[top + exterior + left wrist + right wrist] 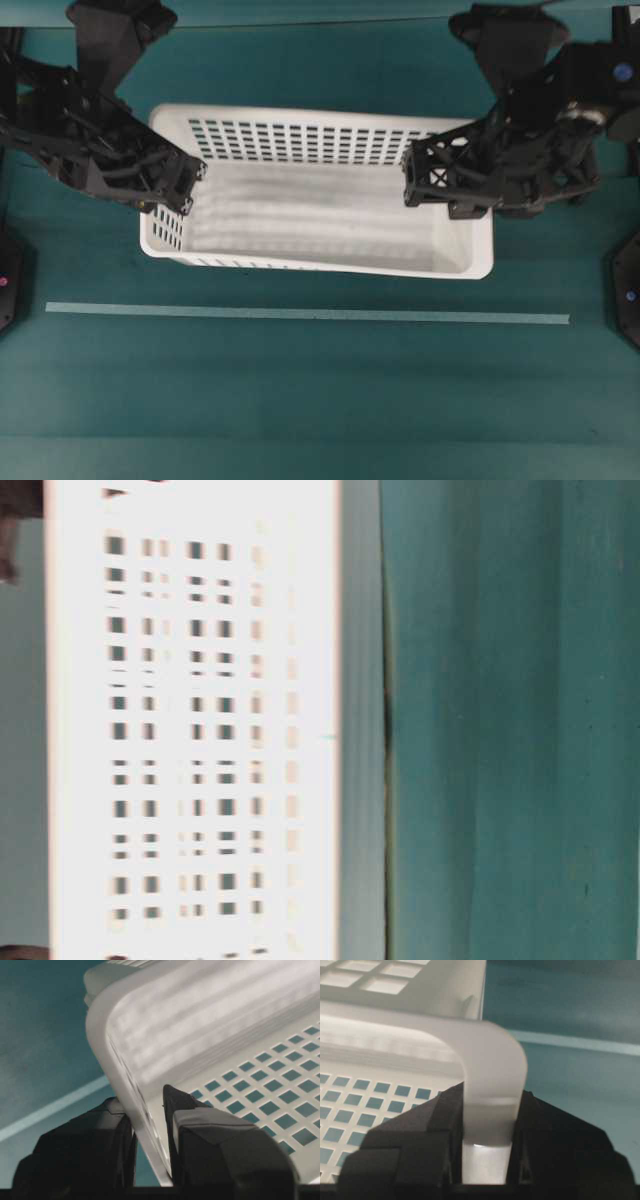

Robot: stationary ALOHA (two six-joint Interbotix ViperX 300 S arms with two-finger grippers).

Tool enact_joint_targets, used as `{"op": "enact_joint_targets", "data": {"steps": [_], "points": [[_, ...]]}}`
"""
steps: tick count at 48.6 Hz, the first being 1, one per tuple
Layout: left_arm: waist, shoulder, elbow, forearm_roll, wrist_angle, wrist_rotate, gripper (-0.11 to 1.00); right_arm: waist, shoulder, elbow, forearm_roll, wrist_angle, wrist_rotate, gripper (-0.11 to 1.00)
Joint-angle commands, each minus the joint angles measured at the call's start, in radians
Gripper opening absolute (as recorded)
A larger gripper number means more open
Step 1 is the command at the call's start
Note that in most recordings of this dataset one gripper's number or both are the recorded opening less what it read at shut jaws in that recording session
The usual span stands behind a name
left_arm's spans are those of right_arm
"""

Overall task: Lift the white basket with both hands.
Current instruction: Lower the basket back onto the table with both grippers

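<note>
Near the front edge of the teal desk [300, 400], seen from overhead, a thin pale strip [300, 314] runs left to right. Just beyond it sits the white basket [330, 215], long side facing the strip, its solid floor bare and its far wall pierced with rows of small holes.

The left claw [185, 190] meets the basket's left short wall, and the right claw [425, 180] meets the right short wall. Both black arms reach in from the far corners and hide parts of the rim at each end.

The wrist views show what the overhead cannot. From the left wrist, the left claw [150, 1125] pinches the thin side wall, one finger [100, 1135] outside and the other inside the basket [210, 1025]. From the right wrist, the right claw [487, 1125] pinches the rolled rim of the basket [490, 1070], a finger [440, 1120] pressed to each side.

The table-level view, turned on its side, is half filled by the basket's perforated wall [200, 720], blurred, with a narrow pale grey gap between its base and the desk [500, 720].
</note>
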Motion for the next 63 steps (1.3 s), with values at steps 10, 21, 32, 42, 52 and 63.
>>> {"op": "enact_joint_targets", "data": {"steps": [10,21,32,42,52,63], "points": [[0.005,0.038,0.092,0.006,-0.12,-0.02,0.14,0.017,0.028,0.112,0.005,-0.129,-0.054,0.18],[0.005,0.057,0.167,0.006,-0.202,-0.064,0.14,0.018,0.041,0.175,0.009,-0.179,-0.055,0.18],[0.003,0.06,0.219,0.006,-0.241,-0.084,0.14,0.023,0.048,0.219,0.011,-0.296,-0.054,0.18],[0.003,0.098,0.241,0.006,-0.291,-0.089,0.14,0.025,0.066,0.242,0.029,-0.319,-0.055,0.18],[0.003,0.146,0.245,0.006,-0.328,-0.086,0.1,0.029,0.092,0.247,0.038,-0.341,-0.055,0.18],[0.002,0.181,0.261,0.006,-0.36,-0.086,0.1,0.043,0.132,0.258,0.043,-0.364,-0.055,0.18]]}}
